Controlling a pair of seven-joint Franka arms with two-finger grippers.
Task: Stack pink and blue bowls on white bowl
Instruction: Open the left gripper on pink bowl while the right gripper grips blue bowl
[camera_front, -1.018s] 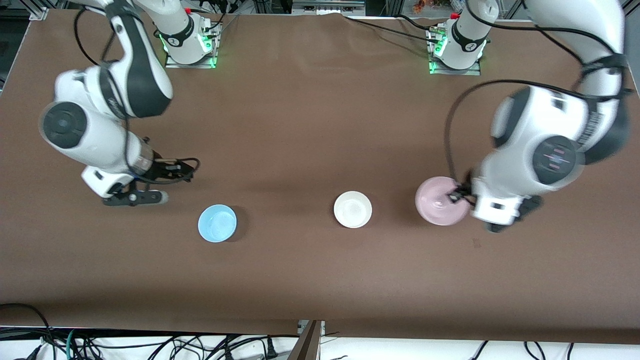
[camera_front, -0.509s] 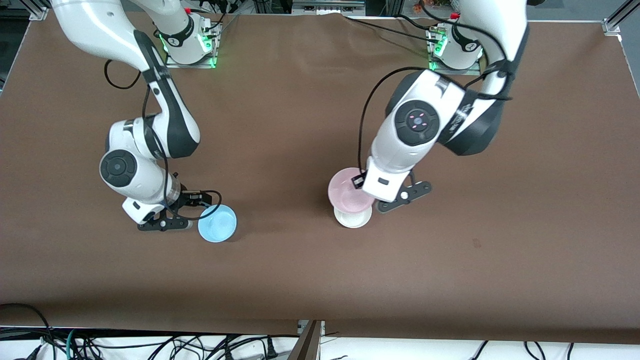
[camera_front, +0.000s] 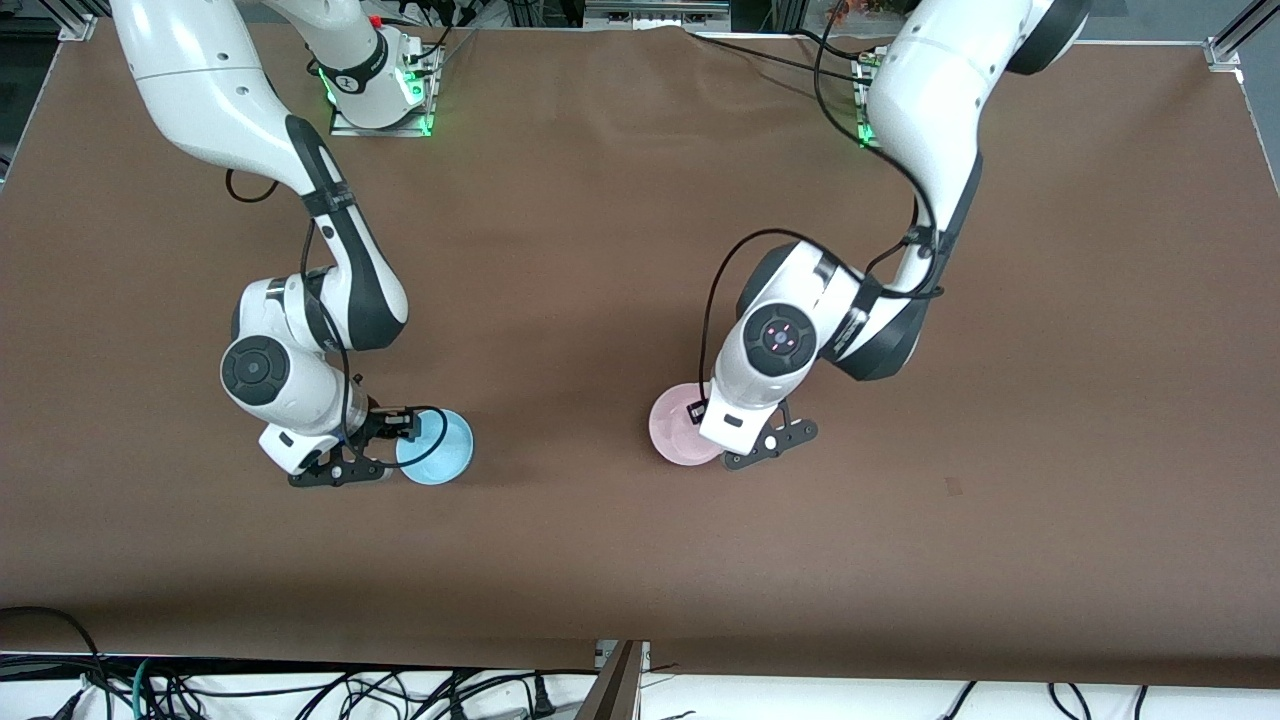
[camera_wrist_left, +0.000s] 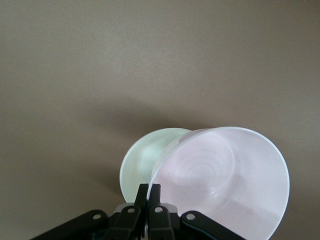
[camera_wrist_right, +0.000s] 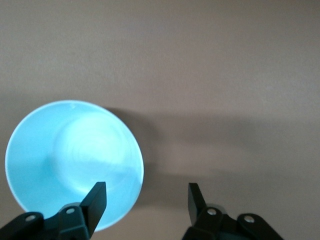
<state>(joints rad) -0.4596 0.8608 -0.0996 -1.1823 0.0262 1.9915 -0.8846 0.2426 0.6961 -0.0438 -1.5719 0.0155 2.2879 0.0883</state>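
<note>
My left gripper (camera_front: 706, 411) is shut on the rim of the pink bowl (camera_front: 680, 427) and holds it tilted right over the white bowl. The white bowl is hidden under it in the front view. In the left wrist view the gripper (camera_wrist_left: 149, 192) pinches the pink bowl (camera_wrist_left: 225, 175), and the white bowl (camera_wrist_left: 142, 160) shows partly below it. The blue bowl (camera_front: 437, 447) sits on the table toward the right arm's end. My right gripper (camera_front: 405, 427) is open at its rim. In the right wrist view (camera_wrist_right: 146, 190) one finger is over the blue bowl (camera_wrist_right: 70, 160) and the other is outside it.
The brown table cover (camera_front: 620, 250) spreads all around the bowls. Cables hang at the table edge nearest the front camera (camera_front: 300, 690). The arm bases stand at the edge farthest from that camera.
My left arm has lowered the pink bowl onto or just above the white bowl, now covering it. My right gripper has moved slightly closer onto the blue bowl's rim.
</note>
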